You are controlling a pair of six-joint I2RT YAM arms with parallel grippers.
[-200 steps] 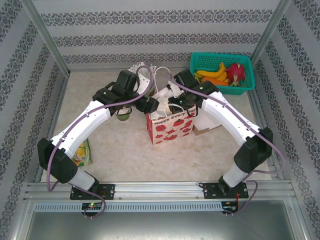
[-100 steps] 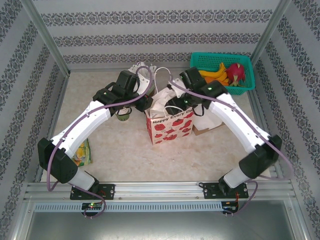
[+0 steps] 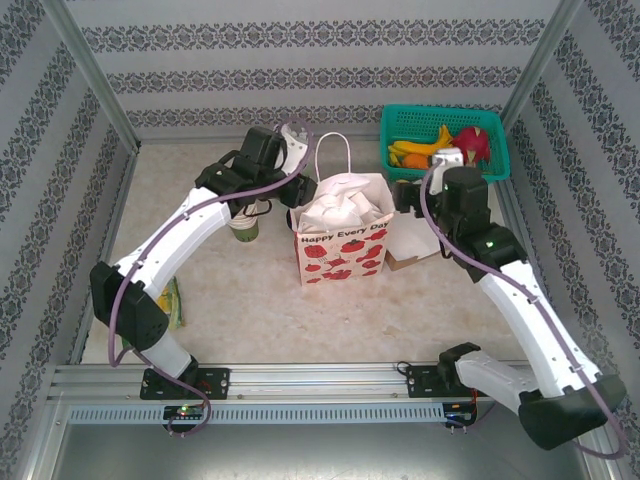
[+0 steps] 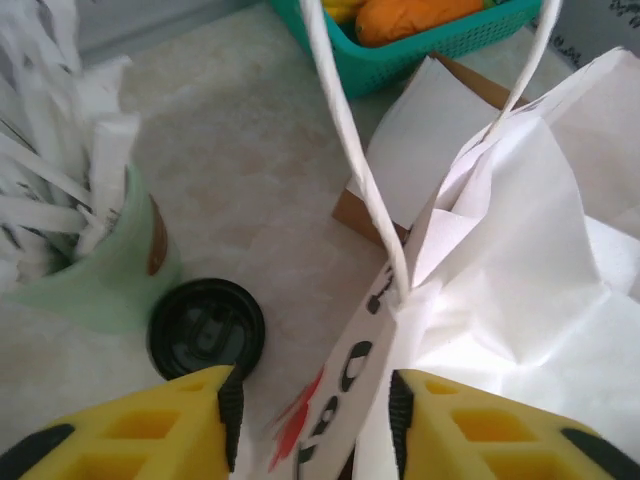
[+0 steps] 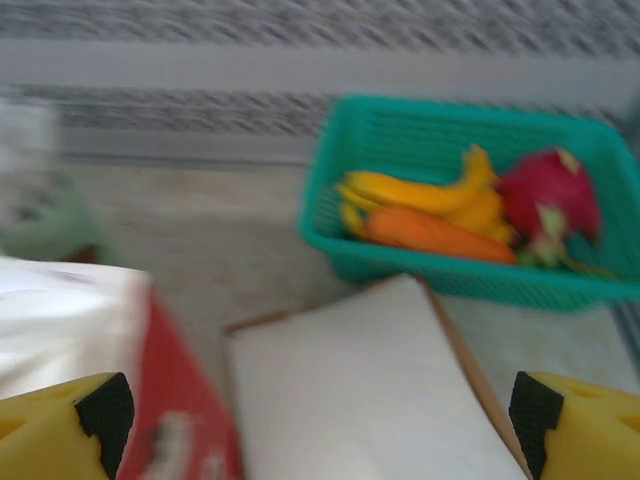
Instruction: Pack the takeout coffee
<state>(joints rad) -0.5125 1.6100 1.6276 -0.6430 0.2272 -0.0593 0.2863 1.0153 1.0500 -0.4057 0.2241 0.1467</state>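
Left of the gift bag [image 3: 340, 250], farthest out: yellow-green packet [image 3: 165, 305], flat on the table [image 3: 250, 290], partly under the left arm, print unreadable.

Left of the bag, closer in: mint-green cup of white sticks [image 4: 95, 280], cut off by the frame edge.

Between that cup and the bag: loose black cup lid, flat on the table, no cup under it.

At the bag's left wall: left gripper [image 4: 315, 400], fingers apart, the printed wall between them. Contact cannot be told.

Inside the bag: white tissue [image 3: 345, 205], crumpled.

Right of the bag: white card [image 5: 340, 380], lying flat, its near edge cut off. Right gripper [image 5: 320, 410] over it, fingers spread wide, nothing between.

Right of and behind the bag: teal basket [image 5: 400, 130] of fruit, blurred.
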